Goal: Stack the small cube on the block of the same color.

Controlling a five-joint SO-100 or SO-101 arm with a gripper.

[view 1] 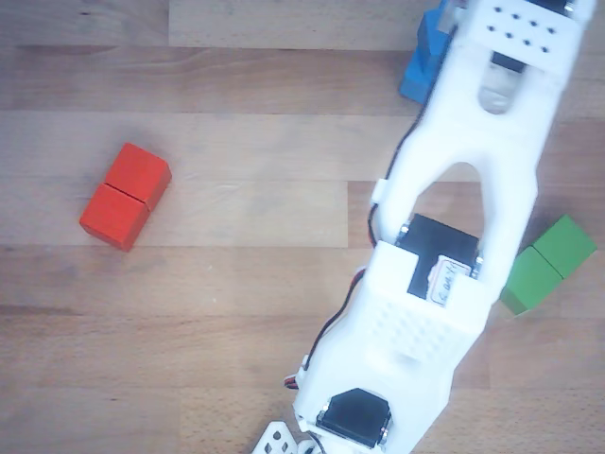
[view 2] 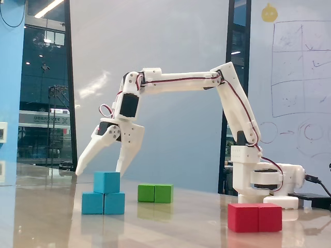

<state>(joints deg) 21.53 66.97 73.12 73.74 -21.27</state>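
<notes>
- The arm [view 2: 227, 103] reaches out from its base at the right of the fixed view, over the bench [view 2: 170, 222]; in the other view its white body covers much of the right half and hides most of the stack.
- The red block [view 2: 255, 217] sits nearest the front edge of the bench in the fixed view, well apart from the rest; the green block [view 2: 155, 193] lies farther back, near the blue pair but not touching it.
- The blue block [view 2: 103, 203] lies flat toward the left of the bench, seam upright across its middle.
- The cube [view 2: 107, 182] rests on top of the block, sitting a little twisted and roughly centred over the seam; the stacking looks done.
- The gripper [view 2: 98, 169] hangs just above the cube with its fingers spread wide, holding nothing; the near fingertip [view 2: 79, 170] is out past the cube's left side, the other above its right top edge.
- The step in hand is, as I judge it, the retreat: lift straight up, fingers apart, until both tips are well clear, and only then swing back toward the base.
- Any sideways sweep while low could nudge the cube off the block.
</notes>
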